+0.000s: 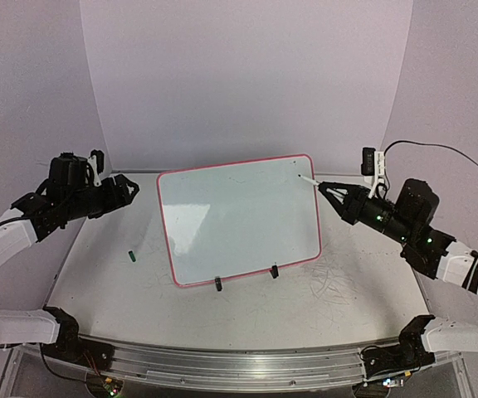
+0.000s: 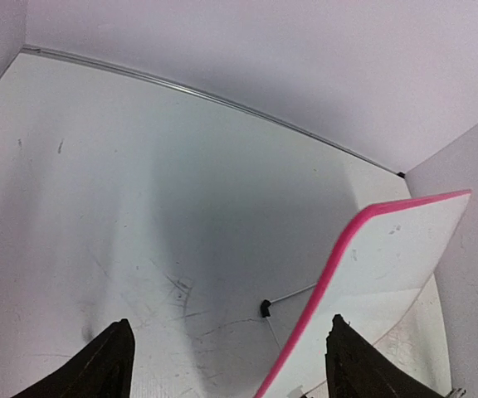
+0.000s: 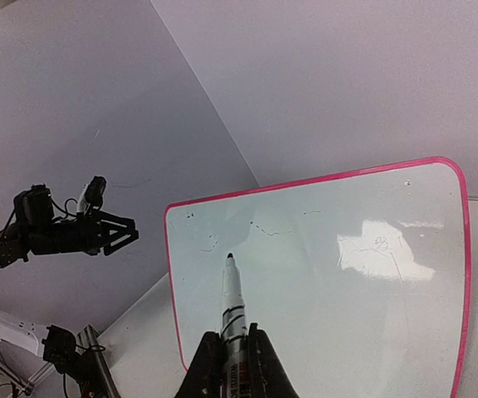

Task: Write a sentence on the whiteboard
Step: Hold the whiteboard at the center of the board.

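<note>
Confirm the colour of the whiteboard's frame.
The whiteboard frame is pink-red; right wrist view shows it best.

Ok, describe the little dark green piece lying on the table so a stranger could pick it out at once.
Find the pink-framed whiteboard standing in the middle of the table. Off its left edge, toward the near corner, a small dark green piece lies alone. Unlike the board's black clip feet, it is green and touches nothing.

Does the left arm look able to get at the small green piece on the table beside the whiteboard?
Probably yes: the green piece lies alone on the table, clear of the whiteboard and a little nearer than the open left tool, with nothing between them.
</note>
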Robot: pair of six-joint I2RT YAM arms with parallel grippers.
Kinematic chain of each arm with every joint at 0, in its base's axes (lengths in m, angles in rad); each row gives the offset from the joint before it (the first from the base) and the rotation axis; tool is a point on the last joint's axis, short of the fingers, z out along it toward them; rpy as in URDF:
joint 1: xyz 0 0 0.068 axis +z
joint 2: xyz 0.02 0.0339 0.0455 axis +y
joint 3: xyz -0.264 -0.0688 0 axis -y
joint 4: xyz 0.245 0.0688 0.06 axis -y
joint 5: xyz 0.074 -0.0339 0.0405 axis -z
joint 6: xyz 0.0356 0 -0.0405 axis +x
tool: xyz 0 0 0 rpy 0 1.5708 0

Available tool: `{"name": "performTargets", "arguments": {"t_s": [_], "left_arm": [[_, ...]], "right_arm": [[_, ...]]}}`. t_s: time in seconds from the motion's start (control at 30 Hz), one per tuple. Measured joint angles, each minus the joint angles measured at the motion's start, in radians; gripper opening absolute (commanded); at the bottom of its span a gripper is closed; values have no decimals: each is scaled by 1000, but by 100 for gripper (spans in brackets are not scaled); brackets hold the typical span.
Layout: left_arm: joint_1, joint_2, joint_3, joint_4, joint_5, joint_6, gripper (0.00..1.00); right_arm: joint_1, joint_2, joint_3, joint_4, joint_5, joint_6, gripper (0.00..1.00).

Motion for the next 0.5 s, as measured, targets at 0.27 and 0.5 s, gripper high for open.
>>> {"name": "performTargets", "arguments": {"t_s": [0.27,0.5], "left_arm": [[5,-70,-119,192,155,-9,94],[12,-3,-216,352,286,-9,96]], "right_arm": [[0,3,6,-45,43,-15,0],[0,7,30,-137,88,-38,0]]}}
